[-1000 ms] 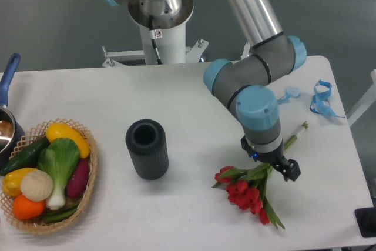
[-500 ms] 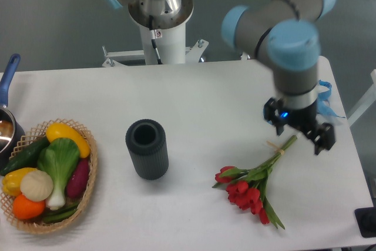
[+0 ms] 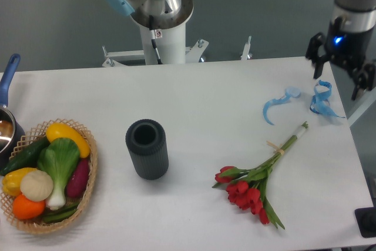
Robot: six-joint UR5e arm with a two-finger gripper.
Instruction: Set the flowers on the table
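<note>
Overhead camera view, one angle only:
Flowers: lying flat on the table toward 4 o'clock, red heads pointing to 7 o'clock, tied stems pointing to 1 o'clock.
Claw: above the table's 2 o'clock corner, fingers spread apart, gripping nothing, well apart from the flowers.
Ribbons: blue curls just under the claw.
Vase: dark, upright, at 9 o'clock of the flowers.
Basket: vegetables inside, at the table's 8 o'clock edge.
</note>
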